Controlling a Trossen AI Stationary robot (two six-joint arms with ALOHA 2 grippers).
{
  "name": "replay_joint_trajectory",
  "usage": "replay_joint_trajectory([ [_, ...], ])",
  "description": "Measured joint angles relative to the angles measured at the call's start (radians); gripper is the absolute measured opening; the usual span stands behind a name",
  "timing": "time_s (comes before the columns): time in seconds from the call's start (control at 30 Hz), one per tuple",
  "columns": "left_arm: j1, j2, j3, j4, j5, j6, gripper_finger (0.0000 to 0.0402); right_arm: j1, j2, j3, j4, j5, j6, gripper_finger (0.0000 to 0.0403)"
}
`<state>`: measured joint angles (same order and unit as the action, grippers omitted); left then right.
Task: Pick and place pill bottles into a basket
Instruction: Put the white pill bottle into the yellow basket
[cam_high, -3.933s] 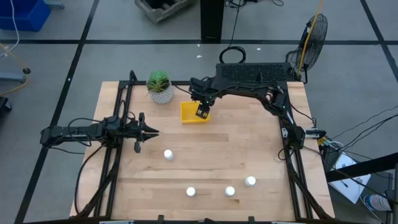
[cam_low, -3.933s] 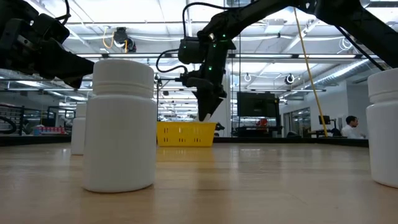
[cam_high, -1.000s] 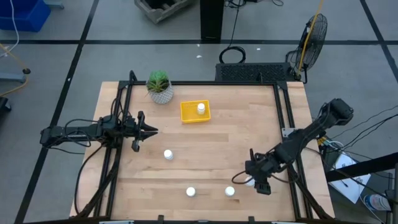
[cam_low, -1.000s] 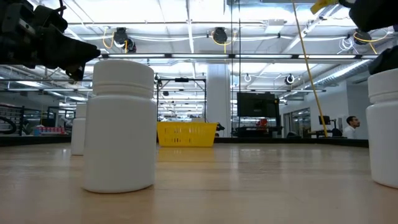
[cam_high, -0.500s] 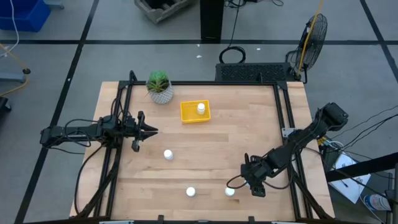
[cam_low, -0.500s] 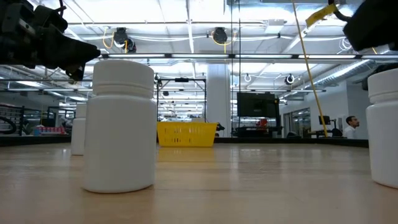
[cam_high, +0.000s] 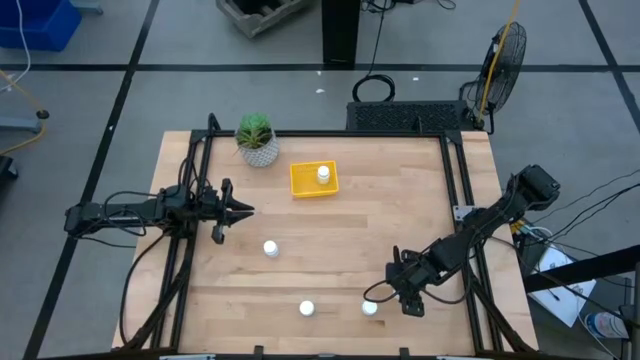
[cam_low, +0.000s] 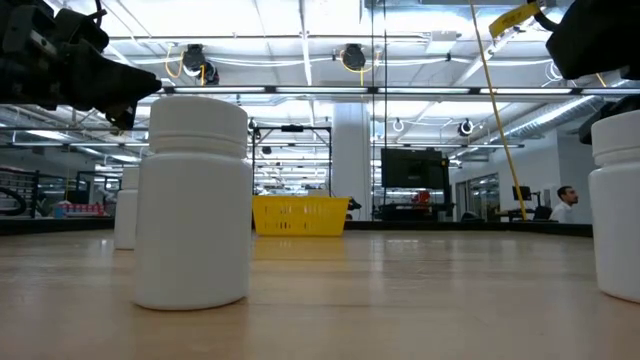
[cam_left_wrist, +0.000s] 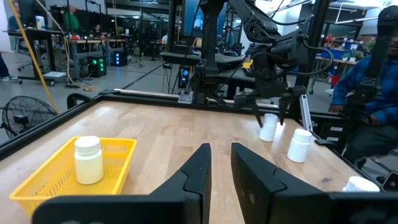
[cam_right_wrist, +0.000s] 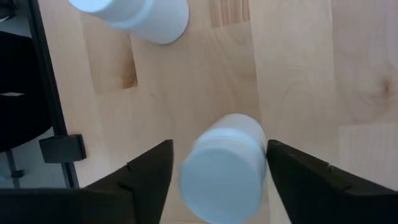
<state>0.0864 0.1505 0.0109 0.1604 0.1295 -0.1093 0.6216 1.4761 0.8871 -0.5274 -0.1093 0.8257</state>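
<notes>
The yellow basket (cam_high: 314, 179) lies at the far middle with one white pill bottle (cam_high: 323, 175) standing in it. Three bottles stand on the table (cam_high: 270, 248) (cam_high: 307, 309) (cam_high: 370, 308). My right gripper (cam_high: 405, 291) hangs over another bottle at the near right, hiding it in the high view. In the right wrist view that gripper (cam_right_wrist: 221, 169) is open and points down. Its fingers (cam_right_wrist: 149, 171) stand on either side of the bottle's cap (cam_right_wrist: 224, 167). My left gripper (cam_high: 246, 211) is slightly open and empty at the left.
A white pot with a green plant (cam_high: 257, 139) stands at the far left beside the basket. A neighbouring bottle (cam_right_wrist: 134, 12) stands close to my right gripper. A person in blue (cam_left_wrist: 367, 93) sits beyond the table's near edge.
My right gripper has gone toward the table's near edge and come over the near-right bottle, which it now hides in the high view. The bottles have stayed in place.
</notes>
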Motion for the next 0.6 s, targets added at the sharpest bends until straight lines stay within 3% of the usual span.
replay_joint_trajectory([
  [0.27,0.0,0.0,0.0,0.0,0.0,0.0,0.0065,0.0,0.0,0.0,0.004,-0.024,0.001,0.018],
  [0.6,0.0,0.0,0.0,0.0,0.0,0.0,0.0065,0.0,-0.02,0.0,-0.001,0.008,0.026,0.0172],
])
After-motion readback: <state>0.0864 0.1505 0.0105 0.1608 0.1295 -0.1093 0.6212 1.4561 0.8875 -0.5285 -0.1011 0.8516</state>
